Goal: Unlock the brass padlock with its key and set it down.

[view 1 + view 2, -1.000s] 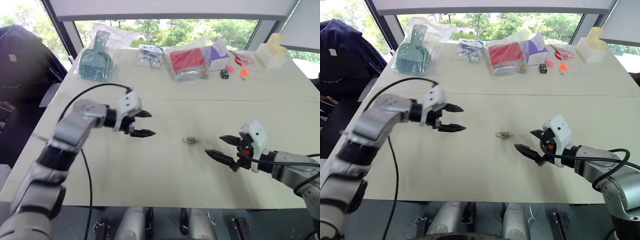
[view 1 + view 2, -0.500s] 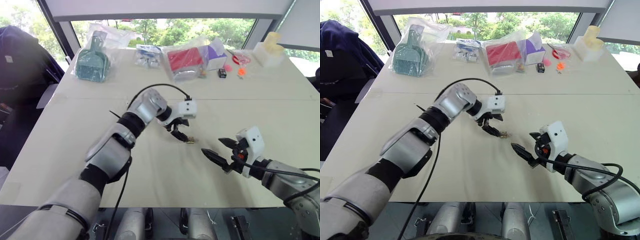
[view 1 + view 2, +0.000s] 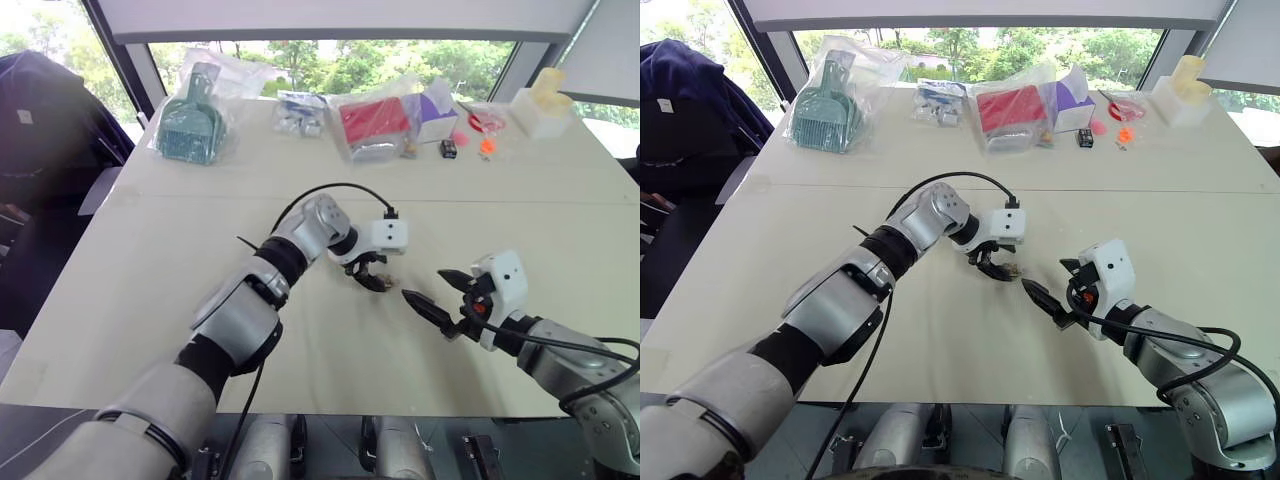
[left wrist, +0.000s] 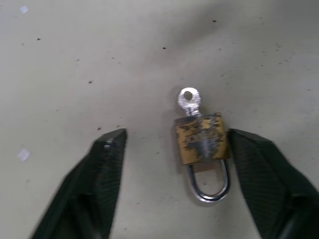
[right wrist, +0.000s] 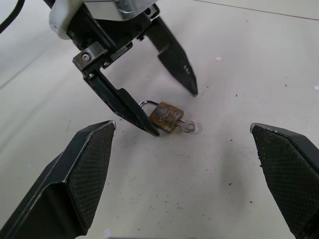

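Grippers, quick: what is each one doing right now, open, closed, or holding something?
Left gripper: open, fingers astride the brass padlock on the table, one finger against its side, not clamped.
Right gripper: open, holding nothing.

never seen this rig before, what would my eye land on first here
The left gripper, open, straddling a tiny brass padlock lying flat mid-table with its key in it; one finger touches its side. The right gripper, wide open, faces them nearby, and bagged clutter lines the far edge.

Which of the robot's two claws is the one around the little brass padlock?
The left gripper: its open fingers straddle the brass padlock on the table. The right gripper waits open beside it.
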